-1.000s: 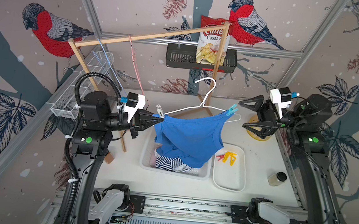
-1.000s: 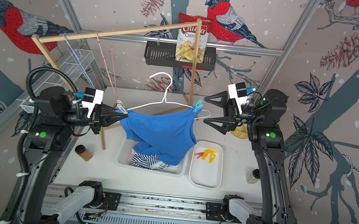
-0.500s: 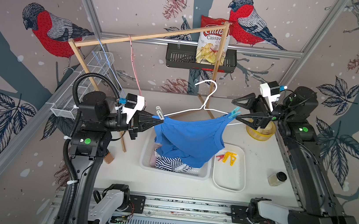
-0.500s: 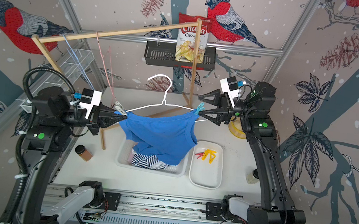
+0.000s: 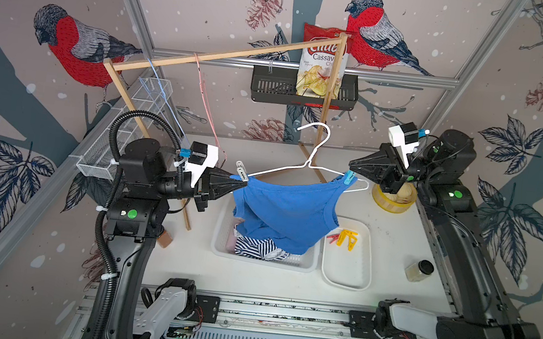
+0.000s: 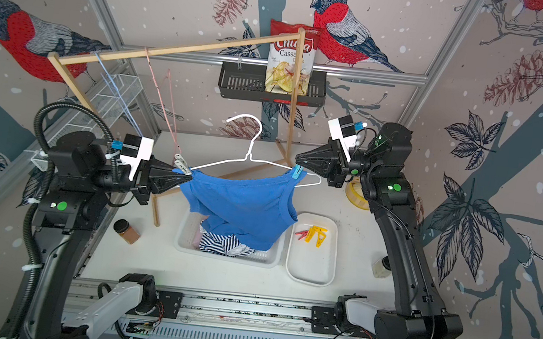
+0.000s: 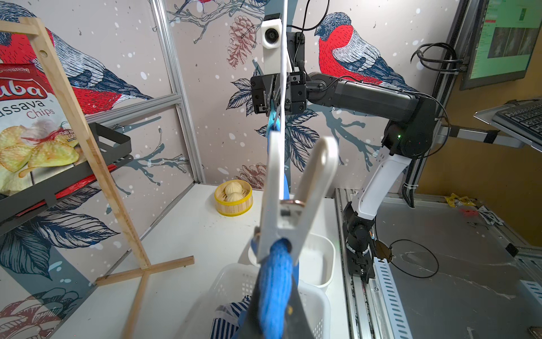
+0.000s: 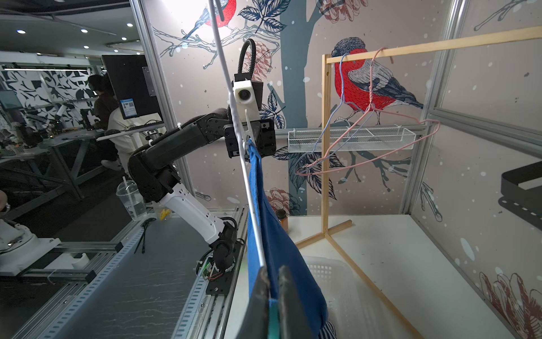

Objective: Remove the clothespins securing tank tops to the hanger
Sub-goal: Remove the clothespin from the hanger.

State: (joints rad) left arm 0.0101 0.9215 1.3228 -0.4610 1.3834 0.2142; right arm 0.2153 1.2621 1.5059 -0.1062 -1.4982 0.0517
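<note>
A bright blue tank top (image 5: 288, 210) hangs on a white wire hanger (image 5: 314, 147) held in mid-air above the white basket (image 5: 221, 227). My left gripper (image 5: 242, 183) is shut on the top's bunched shoulder, just below a grey clothespin (image 7: 290, 199) clipped there. At the opposite shoulder my right gripper (image 5: 351, 171) is shut on a light blue-teal clothespin (image 5: 349, 177), which shows between the fingers (image 8: 261, 290) in the right wrist view. A striped tank top (image 5: 256, 247) and a pink one (image 5: 230, 240) lie in the basket. Yellow clothespins (image 5: 347, 238) and a red one (image 5: 332, 237) lie in the white tray (image 5: 345, 276).
A wooden rack (image 5: 206, 57) stands behind, with empty pink and blue hangers on its bar. A bamboo steamer (image 5: 393, 200) sits under the right arm, a glass jar (image 5: 420, 271) at the right edge, a brown jar (image 6: 127, 230) by the left arm. A black shelf (image 5: 272, 87) holds a chips bag.
My right gripper has moved in to the hanger's end and gone from wide open to shut on the teal clothespin. The left gripper has stayed put.
</note>
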